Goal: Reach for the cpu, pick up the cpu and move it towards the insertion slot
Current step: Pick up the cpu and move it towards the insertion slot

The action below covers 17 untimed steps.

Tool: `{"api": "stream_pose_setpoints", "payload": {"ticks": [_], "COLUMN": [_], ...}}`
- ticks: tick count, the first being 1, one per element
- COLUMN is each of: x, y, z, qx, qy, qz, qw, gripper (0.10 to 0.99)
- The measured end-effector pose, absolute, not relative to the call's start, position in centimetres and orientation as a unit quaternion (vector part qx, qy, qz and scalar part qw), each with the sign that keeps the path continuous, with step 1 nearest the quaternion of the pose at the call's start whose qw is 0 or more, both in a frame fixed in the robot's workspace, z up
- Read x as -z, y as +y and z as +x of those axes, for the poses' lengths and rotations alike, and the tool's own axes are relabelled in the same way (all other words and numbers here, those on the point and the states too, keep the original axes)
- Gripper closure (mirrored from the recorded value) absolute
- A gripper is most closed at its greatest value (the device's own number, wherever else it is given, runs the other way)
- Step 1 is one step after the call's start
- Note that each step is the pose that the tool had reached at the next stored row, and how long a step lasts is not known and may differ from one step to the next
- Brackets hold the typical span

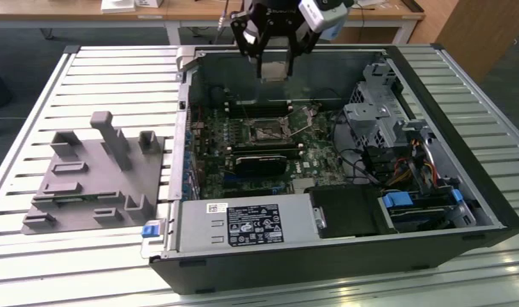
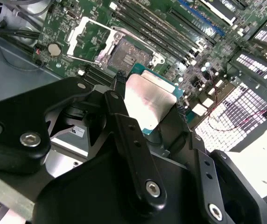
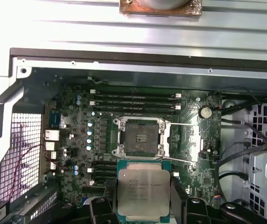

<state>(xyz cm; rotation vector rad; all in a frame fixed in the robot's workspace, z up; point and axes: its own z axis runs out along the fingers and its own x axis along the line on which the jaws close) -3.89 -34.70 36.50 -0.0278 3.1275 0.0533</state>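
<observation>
1. In the exterior view, the gripper (image 1: 274, 69) hangs over the far side of the open computer case (image 1: 489, 211), above the green motherboard (image 1: 315, 144). Between its black fingers there is a pale flat piece, which I judge to be the cpu (image 1: 276, 69). The insertion slot (image 1: 267, 133) lies below it and a little nearer to the camera, open, in the middle of the board. On the exterior view's left, the grey plastic fixture (image 1: 93, 179) stands on the slatted table (image 1: 37, 115), well apart from the gripper.

2. In the second wrist view, the cpu (image 2: 151, 103) shows its shiny silver top with a thin green rim. The black fingers (image 2: 124, 126) close on its two opposite edges, so the pincer is wide open and holds the chip. The insertion slot (image 2: 129, 52) is beyond the chip, with its metal frame flipped open beside it.

3. In the first wrist view, the cpu (image 3: 144, 190) is clamped between the finger tips and stays above the board, not touching it. The insertion slot (image 3: 142, 136) is just beside the chip's far edge, and its thin wire lever (image 3: 186, 124) is on one side.

4. My judgement: reaching and picking are done; the step in hand is carrying the chip to the socket. The next move calls for a small, careful shift until the chip is square over the socket, kept level and clear of the frame and the lever.
</observation>
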Motion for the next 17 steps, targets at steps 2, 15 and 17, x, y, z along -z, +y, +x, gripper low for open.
{"api": "stream_pose_setpoints", "payload": {"ticks": [2, 15, 17], "x": [-36.49, -36.45, -36.45], "y": [-34.43, -33.65, -33.64], "z": [-3.89, -3.89, -3.89], "qx": [-0.017, -0.017, -0.017], "qy": [1.000, 1.000, 1.000], "qz": [-0.009, -0.009, -0.009], "qw": [0.007, 0.007, 0.007], "gripper": [0.545, 0.545, 0.545]}}
